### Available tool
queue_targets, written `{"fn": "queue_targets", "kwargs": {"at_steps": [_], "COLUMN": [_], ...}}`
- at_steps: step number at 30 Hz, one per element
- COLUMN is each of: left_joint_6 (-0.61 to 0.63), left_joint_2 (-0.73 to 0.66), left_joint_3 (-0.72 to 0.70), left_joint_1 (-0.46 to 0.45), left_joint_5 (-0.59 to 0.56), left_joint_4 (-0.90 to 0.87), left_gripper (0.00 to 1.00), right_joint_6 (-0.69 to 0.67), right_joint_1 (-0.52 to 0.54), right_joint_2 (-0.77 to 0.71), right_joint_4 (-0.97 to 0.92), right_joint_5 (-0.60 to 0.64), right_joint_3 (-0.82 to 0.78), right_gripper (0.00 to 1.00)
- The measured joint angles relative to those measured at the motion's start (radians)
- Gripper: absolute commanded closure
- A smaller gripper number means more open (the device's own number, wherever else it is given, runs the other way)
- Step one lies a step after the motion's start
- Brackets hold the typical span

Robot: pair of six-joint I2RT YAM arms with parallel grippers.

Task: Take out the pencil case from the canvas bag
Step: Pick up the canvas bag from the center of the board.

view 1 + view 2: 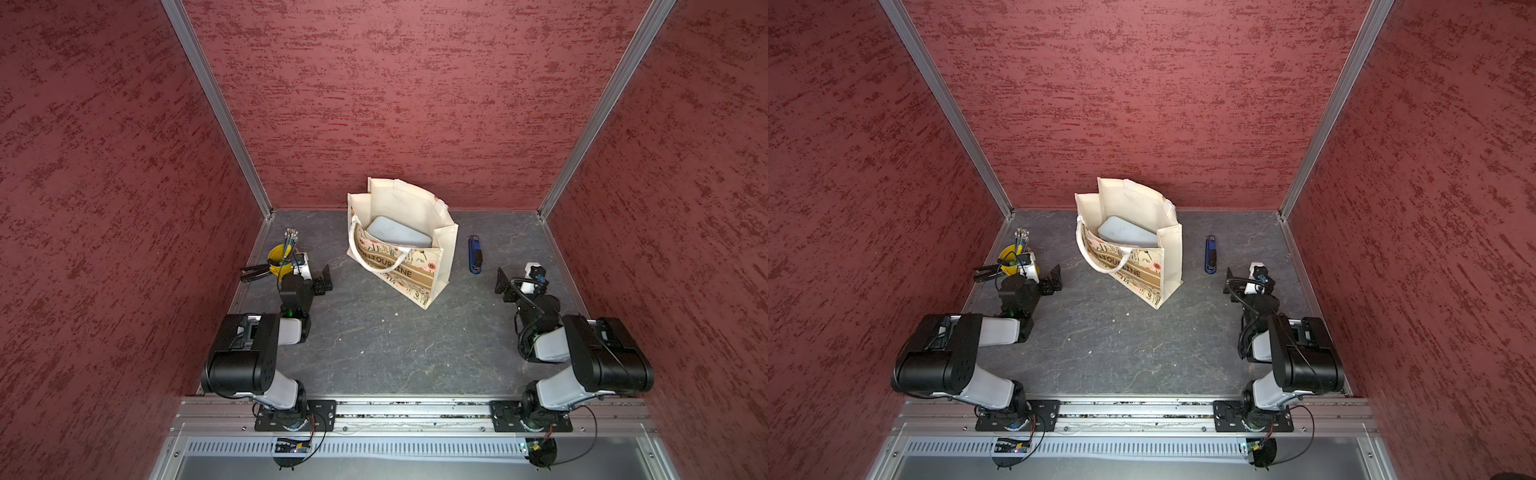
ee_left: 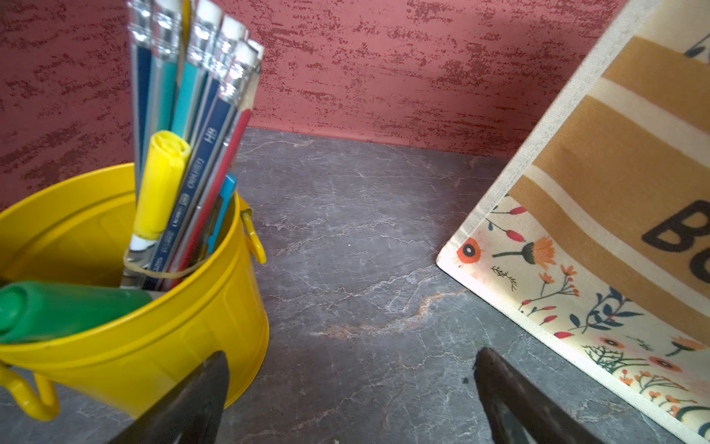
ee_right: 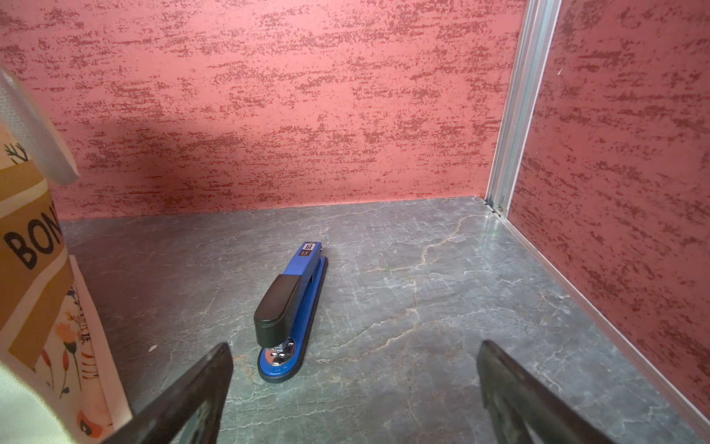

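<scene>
**Pencil case sits in the open bag; both arms stand off**

The canvas bag (image 1: 419,266) stands upright at the far centre of the tabletop (image 1: 374,353). Its mouth gapes upward, so both top views look straight in. The pencil case (image 1: 397,232), pale and rounded, lies slanted inside against the back panel, well below the rim. One rope handle (image 1: 365,259) droops over the printed front and would likely snag a reach from the near side, so an approach from above looks cleaner.

The left gripper (image 2: 351,351) sits low at the left, between the yellow bucket (image 2: 153,346) of pencils and the bag's corner. Its fingers are spread wide and hold nothing. The right gripper (image 3: 356,344) sits at the right, facing the blue stapler (image 3: 292,307), also spread and empty. Neither touches the bag, so the task looks not yet begun.
</scene>
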Motion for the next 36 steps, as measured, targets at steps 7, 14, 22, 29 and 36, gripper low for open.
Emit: {"fn": "queue_targets", "kwargs": {"at_steps": [7,14,22,29,36], "left_joint_6": [0.032,-0.042,-0.134,-0.18,-0.216], "left_joint_2": [-0.157,-0.452,-0.444,-0.253,-0.052], "left_joint_3": [0.069,0.261,0.723,1.086,1.319], "left_joint_1": [-0.065,-0.133,-0.143,-0.143,-0.142], "left_joint_5": [-0.026,-0.06,-0.011,0.085,0.212], "left_joint_4": [-0.232,-0.602,-1.078,-1.371,-1.545], "left_gripper": [0.12,0.18,0.2,0.22,0.22], "right_joint_6": [0.067,0.208,0.311,0.42,0.55], "right_joint_1": [-0.001,0.005,0.101,0.137,0.232], "right_joint_2": [-0.258,-0.46,-0.559,-0.64,-0.718], "right_joint_4": [-0.333,-0.722,-1.137,-1.336,-1.435], "right_joint_5": [0.094,0.042,-0.071,-0.163,-0.177], "right_joint_3": [0.13,0.363,0.487,0.497,0.506], "right_gripper": [0.06,0.22,0.33,0.44,0.6]}}
